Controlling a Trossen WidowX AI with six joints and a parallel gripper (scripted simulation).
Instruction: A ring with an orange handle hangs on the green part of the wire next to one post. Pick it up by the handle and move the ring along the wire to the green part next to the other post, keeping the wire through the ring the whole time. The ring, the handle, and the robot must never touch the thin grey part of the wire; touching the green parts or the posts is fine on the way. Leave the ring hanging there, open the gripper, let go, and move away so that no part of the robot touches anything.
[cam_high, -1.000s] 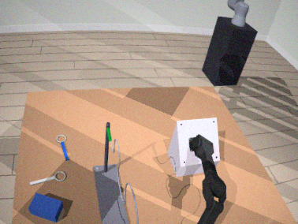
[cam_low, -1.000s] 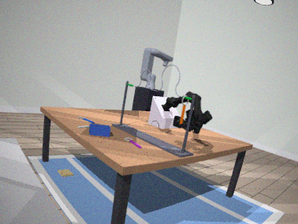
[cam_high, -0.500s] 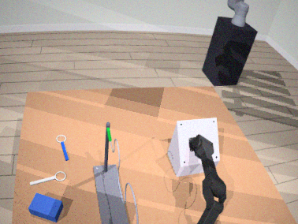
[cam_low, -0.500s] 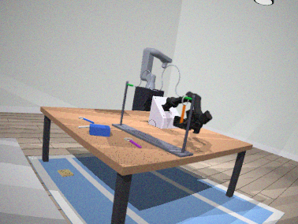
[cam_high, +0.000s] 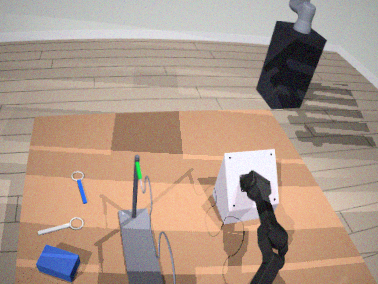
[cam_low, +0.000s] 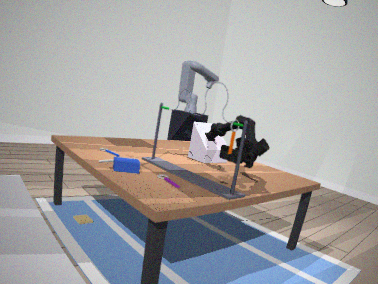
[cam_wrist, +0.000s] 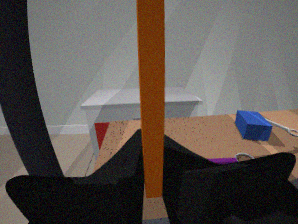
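The orange handle (cam_low: 231, 142) (cam_wrist: 151, 90) hangs upright below its ring (cam_low: 234, 126), which is around the green part (cam_low: 239, 125) beside the near post (cam_low: 240, 165) (cam_wrist: 22, 90). My gripper (cam_wrist: 146, 134) is shut on the lower part of the handle. The other green part (cam_high: 139, 171) (cam_low: 165, 108) is at the far post (cam_high: 135, 192) (cam_low: 157, 131). The thin grey wire (cam_high: 173, 257) rises and dips in curves between them. The ring is out of view in the wrist view, and the near post and handle are outside the top view.
The grey base (cam_high: 142, 250) (cam_low: 190, 176) carries both posts. A white box (cam_high: 250, 160) (cam_low: 198, 145) stands behind it, near the arm. A blue block (cam_high: 58, 262) (cam_low: 126, 165) (cam_wrist: 252, 125) and blue, white and purple-handled (cam_low: 171, 182) rings lie on the table. The near post is close to the gripper.
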